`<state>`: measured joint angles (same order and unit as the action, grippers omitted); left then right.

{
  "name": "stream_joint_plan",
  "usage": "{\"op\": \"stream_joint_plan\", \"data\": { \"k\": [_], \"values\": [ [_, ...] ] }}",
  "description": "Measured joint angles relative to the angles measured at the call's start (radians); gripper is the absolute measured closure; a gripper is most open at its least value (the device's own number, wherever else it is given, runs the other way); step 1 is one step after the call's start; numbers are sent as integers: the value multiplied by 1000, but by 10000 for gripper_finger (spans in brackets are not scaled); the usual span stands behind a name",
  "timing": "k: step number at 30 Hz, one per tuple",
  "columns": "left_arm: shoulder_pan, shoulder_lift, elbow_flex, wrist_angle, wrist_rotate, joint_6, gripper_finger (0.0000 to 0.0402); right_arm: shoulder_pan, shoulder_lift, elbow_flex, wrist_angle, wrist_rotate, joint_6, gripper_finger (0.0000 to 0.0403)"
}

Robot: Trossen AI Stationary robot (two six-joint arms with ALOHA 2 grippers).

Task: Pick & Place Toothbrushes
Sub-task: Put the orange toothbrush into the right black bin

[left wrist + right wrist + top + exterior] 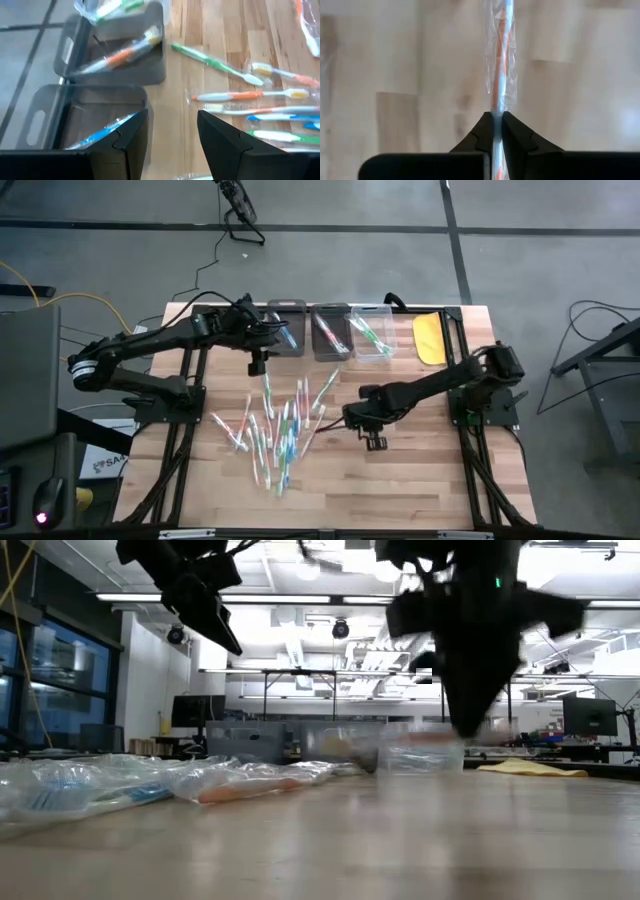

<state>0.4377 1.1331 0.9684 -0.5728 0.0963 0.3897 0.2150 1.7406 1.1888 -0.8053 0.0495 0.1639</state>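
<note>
Right wrist view: the right gripper (497, 122) pinches 1 wrapped orange toothbrush (501, 55) lengthwise, probably for carrying to a bin (330, 330). Left gripper (172, 132), spread and empty, hovers beside the bins; the pile (275, 425) lies mid-table.

Grey floor (520, 240), bright ceiling lights (300, 600), dark windows (60, 680) behind.
</note>
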Motion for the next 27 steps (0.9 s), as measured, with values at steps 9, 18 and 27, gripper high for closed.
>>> {"op": "stream_joint_plan", "data": {
  "k": [9,18,27],
  "values": [
    [0,-132,-110,72,0,-28,238,-156,-78,65,157,188,199,390],
    [0,-296,-227,183,-2,-81,238,-433,-64,65,350,160,210,390],
    [0,-338,-304,233,1,-84,238,-643,4,65,451,2,237,389]
  ]
}}
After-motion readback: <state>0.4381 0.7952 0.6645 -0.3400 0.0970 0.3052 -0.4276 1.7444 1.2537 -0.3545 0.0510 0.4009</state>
